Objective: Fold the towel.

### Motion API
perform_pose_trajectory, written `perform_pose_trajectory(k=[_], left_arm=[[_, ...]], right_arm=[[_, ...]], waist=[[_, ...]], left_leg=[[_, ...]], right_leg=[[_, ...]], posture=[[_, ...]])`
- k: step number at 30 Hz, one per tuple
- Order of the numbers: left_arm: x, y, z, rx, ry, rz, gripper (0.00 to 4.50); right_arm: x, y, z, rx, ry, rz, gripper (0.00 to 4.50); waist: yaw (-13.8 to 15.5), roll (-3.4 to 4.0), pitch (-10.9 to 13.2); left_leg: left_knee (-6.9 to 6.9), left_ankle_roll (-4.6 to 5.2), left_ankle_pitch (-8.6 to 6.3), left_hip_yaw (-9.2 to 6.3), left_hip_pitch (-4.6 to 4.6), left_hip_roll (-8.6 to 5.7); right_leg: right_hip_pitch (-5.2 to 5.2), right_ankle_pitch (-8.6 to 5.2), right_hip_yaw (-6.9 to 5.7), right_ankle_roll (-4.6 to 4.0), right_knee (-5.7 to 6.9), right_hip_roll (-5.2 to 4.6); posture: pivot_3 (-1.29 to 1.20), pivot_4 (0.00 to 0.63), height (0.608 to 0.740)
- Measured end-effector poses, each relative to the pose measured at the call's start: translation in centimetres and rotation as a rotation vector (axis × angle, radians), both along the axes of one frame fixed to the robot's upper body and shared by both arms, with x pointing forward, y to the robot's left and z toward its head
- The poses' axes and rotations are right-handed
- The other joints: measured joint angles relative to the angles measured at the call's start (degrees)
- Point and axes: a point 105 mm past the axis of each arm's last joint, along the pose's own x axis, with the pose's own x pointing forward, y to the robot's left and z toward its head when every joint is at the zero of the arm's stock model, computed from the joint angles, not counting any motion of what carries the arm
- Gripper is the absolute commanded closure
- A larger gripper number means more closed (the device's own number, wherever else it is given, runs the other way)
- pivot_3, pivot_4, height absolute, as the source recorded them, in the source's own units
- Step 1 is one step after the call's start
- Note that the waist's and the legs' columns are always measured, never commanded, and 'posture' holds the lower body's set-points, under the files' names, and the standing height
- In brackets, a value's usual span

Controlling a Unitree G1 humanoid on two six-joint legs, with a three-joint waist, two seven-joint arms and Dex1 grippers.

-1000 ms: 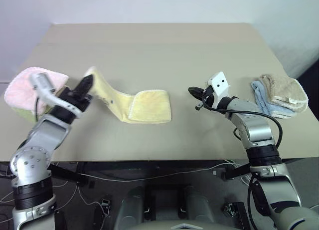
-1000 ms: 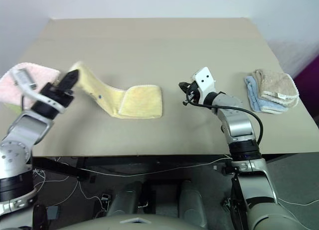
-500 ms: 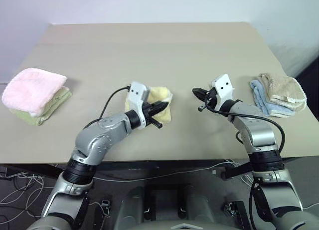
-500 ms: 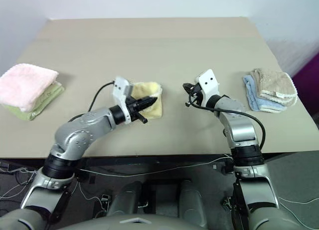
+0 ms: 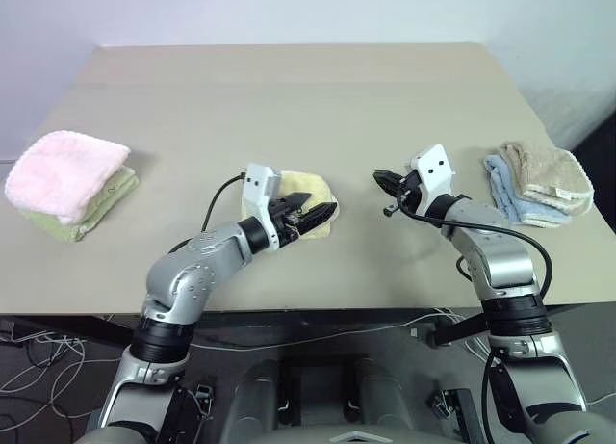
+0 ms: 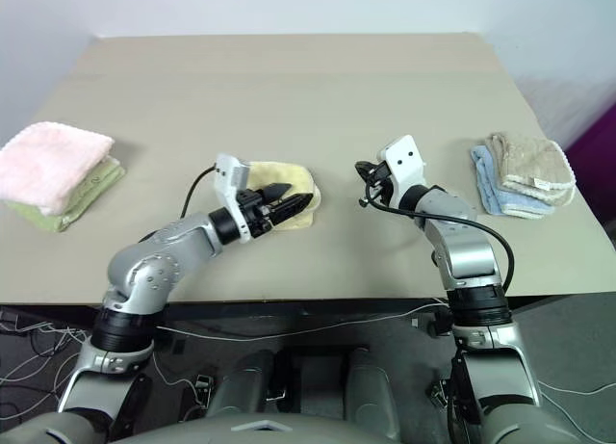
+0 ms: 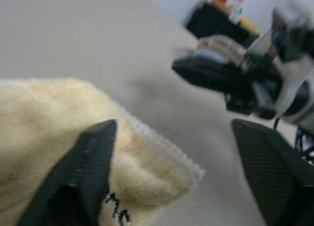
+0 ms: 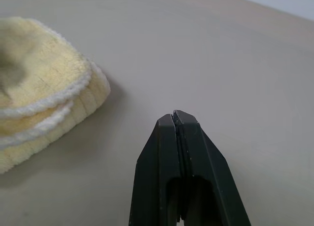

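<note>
**Other stuff sitting on the table**

Tan table. Far left edge has a fluffy pink towel stacked on a green one. Right edge: a beige towel lying on a light blue cloth.

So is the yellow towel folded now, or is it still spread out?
Folded. The yellow towel lies as a compact stack on the table, with layered white edges at its end.

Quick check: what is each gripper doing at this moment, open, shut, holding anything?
Left gripper: open, over the folded towel, gripping nothing.
Right gripper: shut, empty, beside the towel and apart from it.
</note>
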Motion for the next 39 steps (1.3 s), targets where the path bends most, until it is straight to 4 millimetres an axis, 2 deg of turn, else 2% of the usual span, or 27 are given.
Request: perform_pose_trajectory(k=[4,5,6,8,10,14,16,20,23,28,31,33,35,37,39], left_arm=[[0.6,3.1,0.3,0.009,-0.02,0.118,0.02],[1.0,4.0,0.5,0.014,-0.036,0.162,0.45],[1.6,4.9,0.5,0.036,-0.056,0.212,0.63],[2.7,6.9,0.0,0.094,-0.08,0.309,1.33],[3.3,7.5,-0.5,0.127,-0.099,0.347,2.01],[3.9,6.1,-0.8,0.155,-0.134,0.315,3.51],[4.1,5.1,-1.4,0.201,-0.147,0.286,4.18],[4.4,4.1,-4.6,0.332,-0.109,0.249,4.18],[4.6,4.1,-5.5,0.408,-0.137,0.252,4.18],[4.4,3.9,-5.9,0.43,-0.177,0.258,4.18],[4.2,4.1,-5.6,0.347,-0.169,0.271,4.18],[3.9,4.4,-4.4,0.234,-0.173,0.286,4.18],[3.9,5.6,-2.7,0.168,-0.206,0.321,4.18],[4.2,7.9,-1.4,0.177,-0.241,0.388,4.21],[4.5,10.5,-1.1,0.265,-0.264,0.453,4.21]], right_arm=[[-0.3,0.8,0.1,0.018,0.008,0.03,4.5],[-0.4,1.2,0.2,0.026,0.009,0.044,4.5],[-0.6,1.8,0.3,0.04,0.008,0.06,4.5],[-1.0,3.3,0.3,0.062,0.016,0.105,4.5],[-1.1,4.6,0.4,0.077,0.025,0.139,4.5],[-1.2,7.5,1.5,0.111,0.005,0.215,4.5],[-1.3,9.1,1.2,0.125,0.025,0.249,4.5],[-1.0,10.6,-2.9,0.095,0.163,0.243,4.5],[-1.0,10.6,-5.5,0.067,0.236,0.222,4.5],[-1.1,10.6,-5.7,0.026,0.187,0.227,4.5],[-1.4,10.2,-5.6,0.033,0.166,0.233,4.5],[-1.5,9.4,-4.9,0.066,0.16,0.23,4.5],[-1.4,8.3,-3.7,0.117,0.162,0.216,4.5],[-1.2,6.7,-2.4,0.163,0.16,0.191,4.13],[-1.1,5.3,-1.8,0.212,0.196,0.161,3.63]], waist=[[0.07,0.0,0.0],[0.2,0.0,0.0],[0.19,0.0,0.0],[0.09,0.0,0.0],[0.13,0.0,0.0],[0.19,0.0,0.0],[0.05,0.0,-0.02],[-0.04,0.0,-0.01],[-0.02,0.01,-0.02],[-0.02,0.04,-0.09],[-0.02,0.04,-0.09],[0.05,0.01,-0.04],[0.02,0.01,-0.04],[0.0,0.01,-0.04],[-0.13,0.02,-0.04]], left_leg=[[0.0,0.18,-0.11,-0.01,0.0,-0.01],[0.01,0.19,-0.11,-0.01,0.0,-0.02],[0.01,0.19,-0.11,-0.01,0.0,-0.03],[0.01,0.2,-0.12,-0.01,0.0,-0.02],[0.01,0.19,-0.12,0.0,-0.01,-0.02],[0.01,0.18,-0.12,-0.01,-0.04,-0.03],[0.01,-0.05,0.02,-0.01,-0.04,-0.03],[0.01,-0.05,0.03,0.02,-0.05,-0.03],[0.01,-0.03,0.02,0.02,-0.05,-0.03],[0.0,0.19,-0.13,-0.01,0.03,0.0],[0.01,0.19,-0.14,-0.01,0.03,-0.01],[0.01,0.19,-0.13,-0.03,-0.04,-0.01],[0.02,0.19,-0.13,-0.06,-0.08,-0.01],[0.02,0.2,-0.14,-0.08,-0.08,-0.01],[0.01,0.21,-0.14,-0.07,-0.08,-0.01]], right_leg=[[0.0,0.0,0.0,0.0,0.0,0.0],[0.01,0.0,-0.01,0.0,0.0,-0.01],[0.02,0.0,-0.01,0.0,0.0,-0.01],[0.01,0.0,-0.02,-0.01,0.0,0.01],[0.0,0.0,-0.02,-0.01,0.0,0.0],[-0.01,0.01,-0.03,-0.01,0.0,-0.01],[-0.01,0.01,-0.03,-0.01,0.0,0.0],[-0.04,0.01,-0.03,-0.01,0.03,0.01],[-0.04,0.01,-0.03,-0.01,0.03,-0.01],[0.0,0.01,-0.02,-0.01,0.06,-0.05],[0.0,0.01,-0.02,-0.01,0.06,-0.19],[-0.06,0.01,-0.03,-0.01,0.07,-0.23],[-0.09,0.02,-0.04,-0.01,0.07,-0.24],[-0.09,0.02,-0.06,-0.02,0.08,-0.22],[-0.1,0.02,-0.07,-0.02,0.08,-0.2]], posture=[[0.0,0.15,0.74],[0.0,0.15,0.74],[0.0,0.15,0.74],[0.0,0.15,0.74],[0.0,0.15,0.74],[0.0,0.15,0.74],[0.0,0.15,0.74],[0.0,0.15,0.74],[0.0,0.15,0.74],[0.0,0.15,0.74],[0.0,0.15,0.74],[0.0,0.15,0.74],[0.0,0.15,0.74],[0.0,0.15,0.74],[0.0,0.15,0.74]])
